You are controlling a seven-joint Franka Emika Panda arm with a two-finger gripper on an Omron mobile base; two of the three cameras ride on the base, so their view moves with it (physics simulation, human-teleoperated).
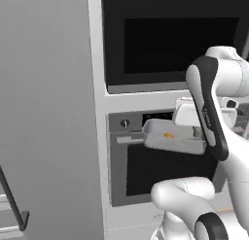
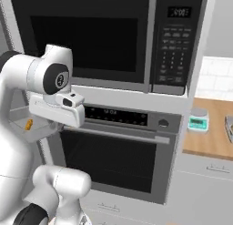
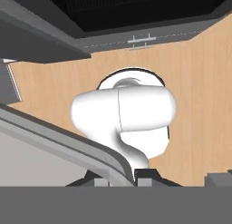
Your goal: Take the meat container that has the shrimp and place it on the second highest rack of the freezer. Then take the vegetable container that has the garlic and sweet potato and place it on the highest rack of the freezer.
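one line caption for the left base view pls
Arm carries the grey tray with the shrimp past the wall oven.

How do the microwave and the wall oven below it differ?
The microwave sits above; the wall oven sits below it. The microwave has a vertical handle and a keypad on its right side; the wall oven has a horizontal bar handle under a display strip with a knob. Both have dark glass fronts, and both doors are closed.

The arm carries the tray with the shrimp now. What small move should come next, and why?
Probably swing the tray left, toward the freezer door. The tray with the shrimp hangs level at the hand, in front of the wall oven, so it is lifted but not yet near a rack.
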